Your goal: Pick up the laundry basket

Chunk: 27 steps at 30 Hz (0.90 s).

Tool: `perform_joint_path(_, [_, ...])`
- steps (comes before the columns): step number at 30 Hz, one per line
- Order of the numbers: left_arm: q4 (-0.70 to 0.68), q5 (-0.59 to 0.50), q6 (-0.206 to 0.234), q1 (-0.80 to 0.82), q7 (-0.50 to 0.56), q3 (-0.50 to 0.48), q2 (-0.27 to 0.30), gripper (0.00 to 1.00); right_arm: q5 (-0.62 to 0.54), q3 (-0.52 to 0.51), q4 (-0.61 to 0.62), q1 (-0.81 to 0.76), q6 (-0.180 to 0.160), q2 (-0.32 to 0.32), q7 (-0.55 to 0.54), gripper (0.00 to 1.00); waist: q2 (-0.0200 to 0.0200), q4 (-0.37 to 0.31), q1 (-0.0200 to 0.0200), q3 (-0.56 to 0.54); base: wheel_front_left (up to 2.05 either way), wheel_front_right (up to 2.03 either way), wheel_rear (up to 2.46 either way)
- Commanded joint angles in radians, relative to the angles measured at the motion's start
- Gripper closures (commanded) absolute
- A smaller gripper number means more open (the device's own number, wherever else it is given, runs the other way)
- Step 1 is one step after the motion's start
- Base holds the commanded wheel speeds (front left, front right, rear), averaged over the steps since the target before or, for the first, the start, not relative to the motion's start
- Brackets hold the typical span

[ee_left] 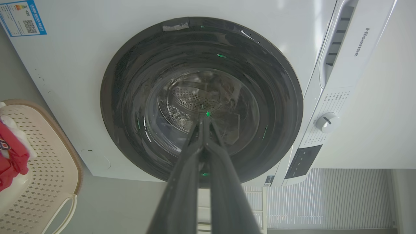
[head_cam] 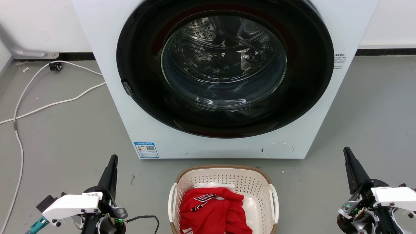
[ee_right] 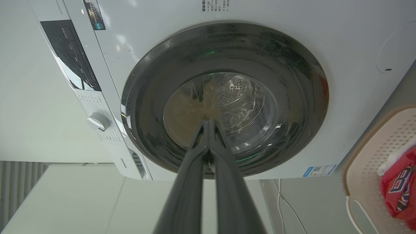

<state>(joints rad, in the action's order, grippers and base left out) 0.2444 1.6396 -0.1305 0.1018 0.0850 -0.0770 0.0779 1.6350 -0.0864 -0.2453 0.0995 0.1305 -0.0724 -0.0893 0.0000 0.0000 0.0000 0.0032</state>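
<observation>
Down on the grey floor, just before the white front-loading washing machine, at the bottom middle of the head view: cream, rounded-rectangular plastic laundry basket, upright, with perforated walls, brown woven-look rim and white side handles. Inside, a crumpled red garment with white-and-dark lettering too folded to read, lying over a white cloth. Between the two arms, touched by neither. At lower left, the left gripper, long dark fingers pressed together to the tip, empty, pointing toward the round dark glass door in the left wrist view. At lower right, the right gripper, likewise closed tight on nothing, well apart from the basket. On the machine: grey wordmark "Hisense" on the top panel; blue-bordered label with a QR code at the front's lower corner; small black print beside the door, too fine to read; white dial on the control strip. White cable looping over the floor on the left.
</observation>
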Motion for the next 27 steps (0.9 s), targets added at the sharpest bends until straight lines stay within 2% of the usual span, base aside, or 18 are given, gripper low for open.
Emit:
perform_joint_path(1, [0.002, -0.003, 0.000, 0.008, 0.003, -0.004, -0.002, 1.00, -0.009, -0.001, -0.001, 0.014, 0.000, 0.003, -0.005, 1.00, 0.0000, 0.000, 0.0000, 0.000, 0.00, 0.00, 0.00])
perform_joint_path(22, [0.002, -0.010, 0.000, 0.009, 0.009, -0.012, -0.008, 1.00, -0.012, -0.008, -0.002, 0.015, 0.000, 0.008, -0.008, 1.00, 0.0000, 0.000, 0.0000, 0.000, 0.00, 0.00, 0.00])
perform_joint_path(23, [0.001, -0.007, 0.000, 0.000, 0.008, -0.008, -0.007, 0.00, -0.008, -0.006, 0.000, 0.000, 0.000, 0.005, -0.008, 0.00, 0.0000, 0.000, 0.0000, 0.000, 0.00, 0.00, 0.00])
perform_joint_path(27, [0.009, -0.011, 0.000, -0.009, -0.011, 0.015, -0.011, 0.00, -0.012, 0.006, 0.001, -0.016, 0.000, 0.008, 0.009, 0.00, 0.0000, 0.000, 0.0000, 0.000, 0.00, 0.00, 0.00])
